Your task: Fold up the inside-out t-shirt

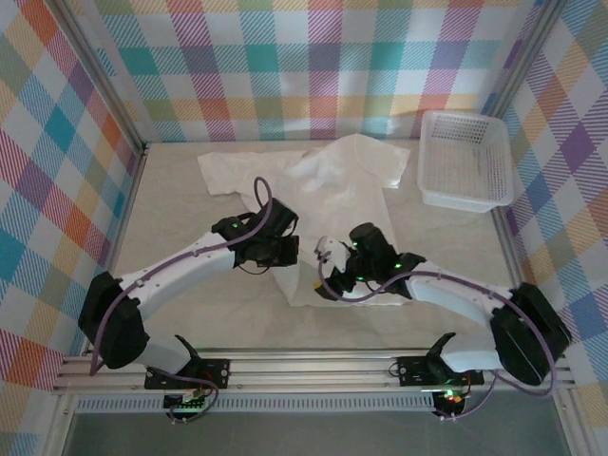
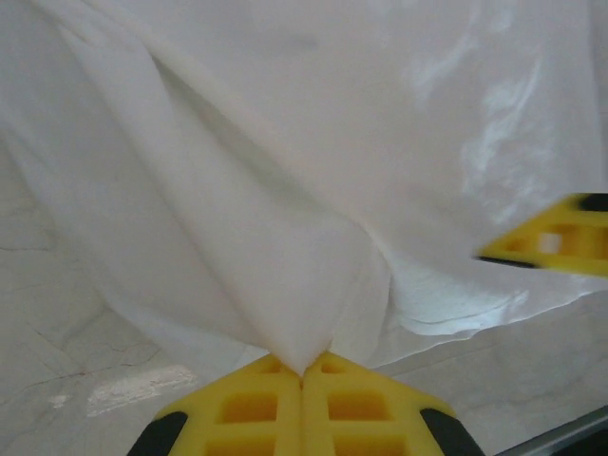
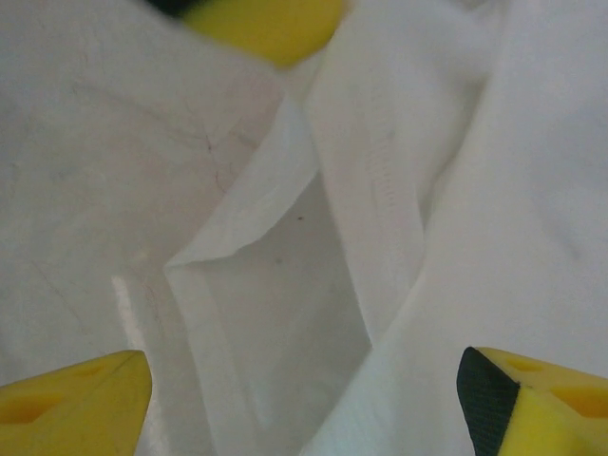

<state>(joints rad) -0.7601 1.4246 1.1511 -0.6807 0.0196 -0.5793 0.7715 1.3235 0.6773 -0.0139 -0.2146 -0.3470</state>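
Checked walls [image 1: 313, 66] in pastel colours are surrounding a pale table [image 1: 199, 313]. The t-shirt [image 1: 332, 180] is lying rumpled on it, reaching from the middle toward twelve o'clock. A white basket [image 1: 456, 201] is standing apart from it at two o'clock.

The left gripper [image 1: 283, 251] is sitting at the shirt's near edge, around seven o'clock of the cloth. In its own camera, the left gripper [image 2: 304, 366] is pinching a peak of cloth [image 2: 332, 142] between fully closed fingers. The right gripper [image 1: 326, 258], just beside it at five o'clock of the cloth, is standing wide open and gripping nothing.

To do this step well, the right gripper [image 3: 304, 399] probably needs to close squarely on the stitched hem [image 3: 375, 180] lying between its fingers. Both grippers would then be sharing one edge before any further lifting. The left pinch looks thin, so a gentle, level pull seems wiser than a sharp one.

The overhead camera is giving the whole layout, but the wrists are hiding the fingertips there. The left wrist camera is proving the grip. The right wrist camera is showing the hem stitching and a folded-over flap.
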